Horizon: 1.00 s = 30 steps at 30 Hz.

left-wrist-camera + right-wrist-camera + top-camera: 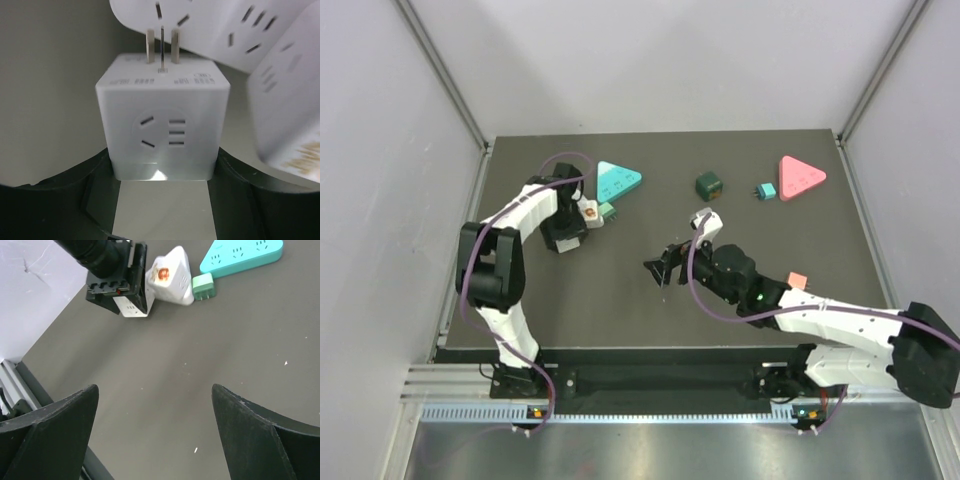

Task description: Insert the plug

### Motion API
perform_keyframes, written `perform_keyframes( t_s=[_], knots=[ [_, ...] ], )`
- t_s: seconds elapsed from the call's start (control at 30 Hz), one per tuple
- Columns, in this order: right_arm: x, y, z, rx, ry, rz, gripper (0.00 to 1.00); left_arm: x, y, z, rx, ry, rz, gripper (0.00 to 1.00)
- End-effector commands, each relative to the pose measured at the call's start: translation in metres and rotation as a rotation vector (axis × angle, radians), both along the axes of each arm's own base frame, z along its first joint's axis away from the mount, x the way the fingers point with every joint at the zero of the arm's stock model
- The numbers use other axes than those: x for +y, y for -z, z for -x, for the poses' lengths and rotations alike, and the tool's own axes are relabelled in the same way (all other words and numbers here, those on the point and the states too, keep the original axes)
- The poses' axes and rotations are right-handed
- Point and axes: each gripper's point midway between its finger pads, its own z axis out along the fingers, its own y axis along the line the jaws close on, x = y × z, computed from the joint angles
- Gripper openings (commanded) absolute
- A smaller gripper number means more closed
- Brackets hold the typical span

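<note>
Tiny print on white cube plug too blurred, nothing legible

Far right, a pink triangular power strip — small teal adapter just beside it — dark green cube further left.

Same build both sides: white links, black joints. Left arm, right arm. A purple cable loops along each. Green light on right forearm. Right end effector: matte black fingers.
</note>
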Motion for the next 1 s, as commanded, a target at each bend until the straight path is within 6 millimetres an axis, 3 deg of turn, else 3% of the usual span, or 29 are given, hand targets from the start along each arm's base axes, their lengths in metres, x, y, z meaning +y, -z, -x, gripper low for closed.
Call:
perform_keyframes(
  t_s=[0.0,0.23,0.37,0.47,0.6,0.67,0.73,0.87,0.97],
  knots=[
    [0.01,-0.025,-0.008,-0.011,-0.028,-0.068,0.93,0.013,0.017,0.007,0.085,0.037,0.01,0.0],
    [0.021,-0.028,-0.03,0.029,-0.047,-0.071,0.92,0.019,-0.032,0.001,0.006,0.053,0.006,0.0],
    [0.033,-0.029,-0.039,0.021,-0.086,-0.053,0.92,-0.001,-0.053,0.019,-0.006,0.118,0.059,0.0],
    [0.034,-0.036,-0.039,-0.031,-0.167,-0.052,0.95,-0.029,-0.066,0.041,-0.008,0.217,0.093,0.0],
    [0.031,-0.047,0.001,-0.274,-0.457,-0.04,1.0,-0.092,-0.077,0.081,0.011,0.434,0.311,0.0],
    [0.019,-0.039,0.014,-0.416,-0.5,0.025,1.0,-0.112,-0.085,0.093,0.012,0.509,0.375,0.0],
    [0.01,-0.043,0.019,-0.558,-0.519,0.057,1.0,-0.134,-0.1,0.107,-0.003,0.597,0.457,0.0],
    [-0.017,-0.036,0.044,-0.78,-0.581,0.113,1.0,-0.158,-0.124,0.124,-0.043,0.694,0.575,0.0],
    [-0.029,-0.029,0.049,-0.954,-0.595,0.225,1.0,-0.169,-0.13,0.143,-0.031,0.759,0.634,0.0]
  ],
)
